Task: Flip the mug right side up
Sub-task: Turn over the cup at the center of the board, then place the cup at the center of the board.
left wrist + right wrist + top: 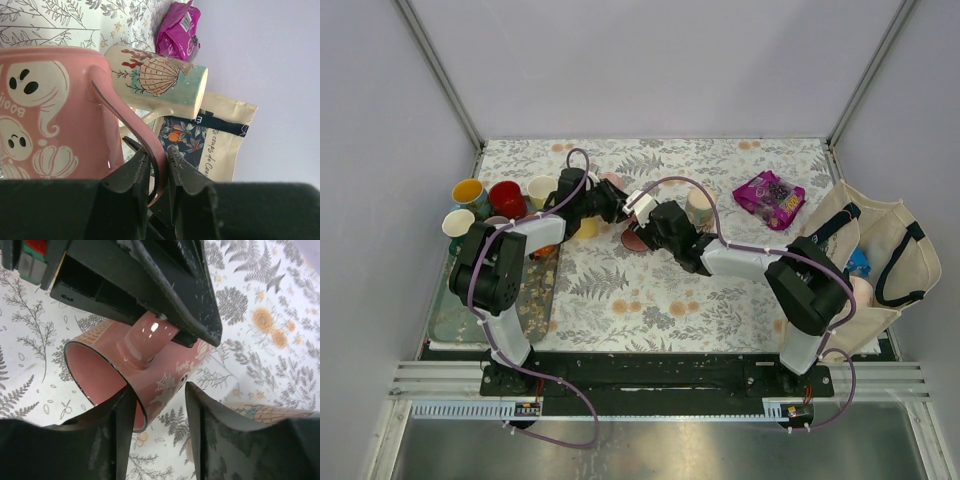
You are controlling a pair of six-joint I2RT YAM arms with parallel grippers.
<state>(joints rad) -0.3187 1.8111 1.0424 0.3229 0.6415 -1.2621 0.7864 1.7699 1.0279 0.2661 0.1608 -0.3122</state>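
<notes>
Locate the table point(650, 300), spread with fern-print cloth, beneath both pincers. Note the canvas tote bag point(880, 250) well outboard of the right pincer point(160, 390), clear of the working path. Note the cluster of cups point(490, 200) outboard of the left pincer point(157, 152), apart from it. Watch the shell-print mug point(160, 82) just beyond the left pincer's tips and keep clear of it during rotation.

Find the pink mug point(165, 385), ghost-printed, tipped on its side between the two pincers with the mouth turned toward the right one. Cannot confirm contact with the cloth. Treat as glazed ceramic, by appearance: rigid, fairly heavy for a two-finger pinch, slick on the surface, liable to chip on impact.

Check the handle point(125, 120): clamped in the left pincer, fingers pressed together on the loop from both sides. Expect swivel about so narrow a hold; do not rely on it alone for turning.

Check the rim point(141, 407): lying inside the gap of the right pincer, one finger on the mouth side, the other outside the wall. Read this pincer as spread, not yet pinching.

Take the second hold on the wall just behind the rim. Close gently, avoiding the glossy curve of the handle root. Rotate to a mouth-up attitude and set down base first.
</notes>
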